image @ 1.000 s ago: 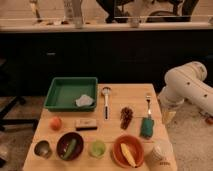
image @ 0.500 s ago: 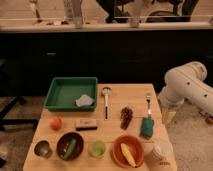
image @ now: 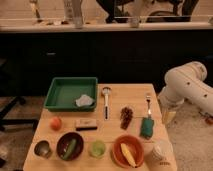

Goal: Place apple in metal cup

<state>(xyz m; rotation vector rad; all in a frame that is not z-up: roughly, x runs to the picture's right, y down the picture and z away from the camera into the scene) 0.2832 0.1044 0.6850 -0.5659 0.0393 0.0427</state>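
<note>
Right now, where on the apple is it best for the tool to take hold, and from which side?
I would grip the apple across its widest middle, coming from straight above: it is round, sits free on the table, and the metal cup stands apart, nearer the camera. The tool hangs beside the table's right edge, far from it.

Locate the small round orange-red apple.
In the camera view, the small round orange-red apple lies near the wooden table's left edge, between the green plastic tray and the shiny metal cup; the pincer hangs beyond the right edge.
</note>
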